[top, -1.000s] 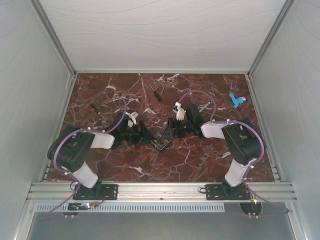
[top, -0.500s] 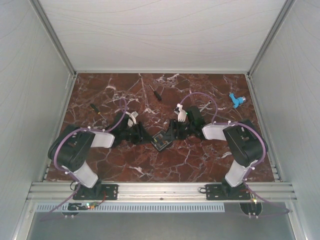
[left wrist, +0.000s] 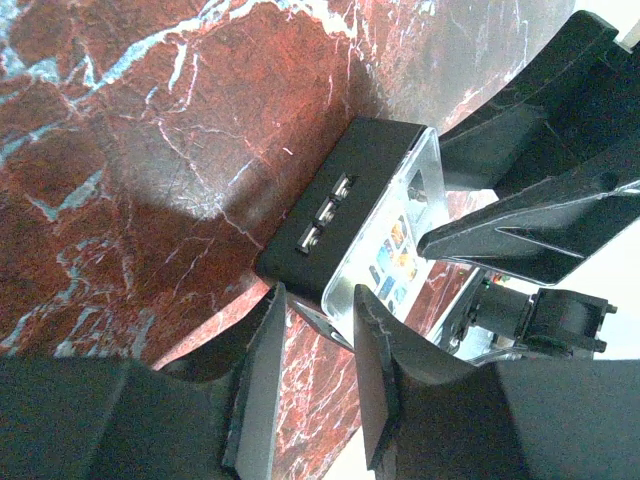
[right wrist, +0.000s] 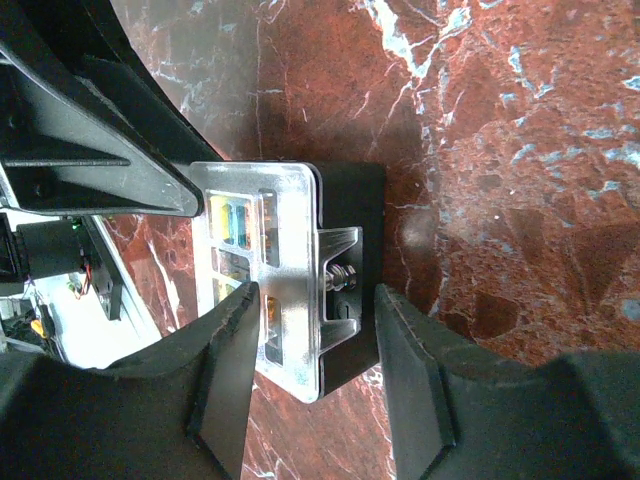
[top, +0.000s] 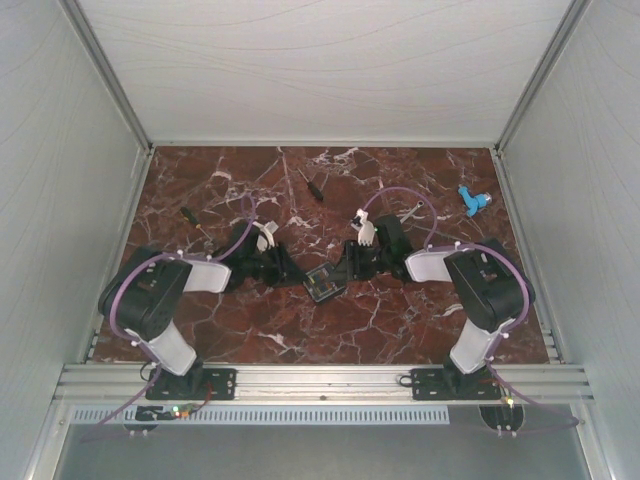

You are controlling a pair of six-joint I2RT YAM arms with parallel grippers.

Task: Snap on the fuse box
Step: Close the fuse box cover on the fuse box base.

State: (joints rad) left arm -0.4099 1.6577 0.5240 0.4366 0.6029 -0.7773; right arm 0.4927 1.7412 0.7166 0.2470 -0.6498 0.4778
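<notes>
Jaws first: on both arms they stand part-way closed around the same thing, and no view lets us tell whether the pads are actually pressing on it. Our left gripper [left wrist: 320, 297] straddles one corner of the small square black plastic fuse box [left wrist: 345, 180]. The box lies on the red-brown marble table [left wrist: 120, 120] midway between the arms, rather nearer the near edge than the far one, and sits corner-on in the overhead view. Our right gripper [right wrist: 318, 295] comes in from the opposite side: one finger lies over the clear colourless square plastic lid [right wrist: 250, 190], the other beside the black base.

The lid sits on the box's gridded face, with small yellow and orange fuses [right wrist: 230, 215] showing through it. We judge the two-sided hold is deliberate — each gripper steadies the box against the other's push, so squeezing lid toward base does not simply slide it across the smooth stone. Whether the catches are home we cannot say. Along the side with the three small metal terminals [left wrist: 325, 212], lid and base look close, but the seam is hard to read.

Next, we think, a firm, even squeeze is called for — lopsided pressure could tip the box or seat only one edge. The thin black screwdriver [top: 315, 187] lies well apart on the far side, out of the way.
</notes>
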